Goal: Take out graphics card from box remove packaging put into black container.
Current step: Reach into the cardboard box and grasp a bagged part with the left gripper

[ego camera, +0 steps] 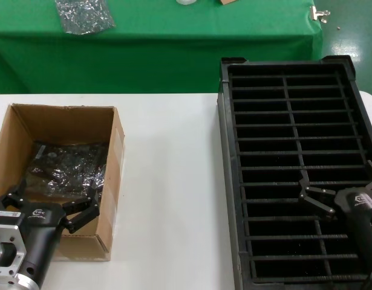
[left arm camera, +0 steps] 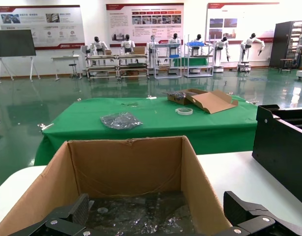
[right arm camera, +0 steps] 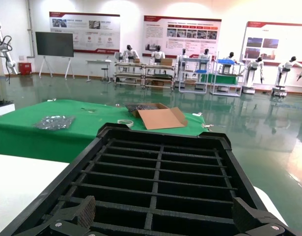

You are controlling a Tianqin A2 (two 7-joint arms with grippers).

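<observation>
The left gripper (ego camera: 51, 202) hangs with its fingers spread wide over the near end of the cardboard box (ego camera: 19, 130). Just ahead of and below its fingertips lies the grey anti-static bag (ego camera: 68, 169) on the box floor, the graphics card inside it not clearly visible. The right gripper (ego camera: 340, 187), also spread, hovers above the slotted black crate (ego camera: 282, 121), near its front rows.

Head view: high, looking down on white desk (ego camera: 167, 181), box (ego camera: 58, 130) left, black container (ego camera: 294, 163) right. Left wrist view: low, close behind box (left arm camera: 126, 167), facing hall. Right wrist view: low over black container (right arm camera: 155, 172). All share green table (ego camera: 173, 36).
</observation>
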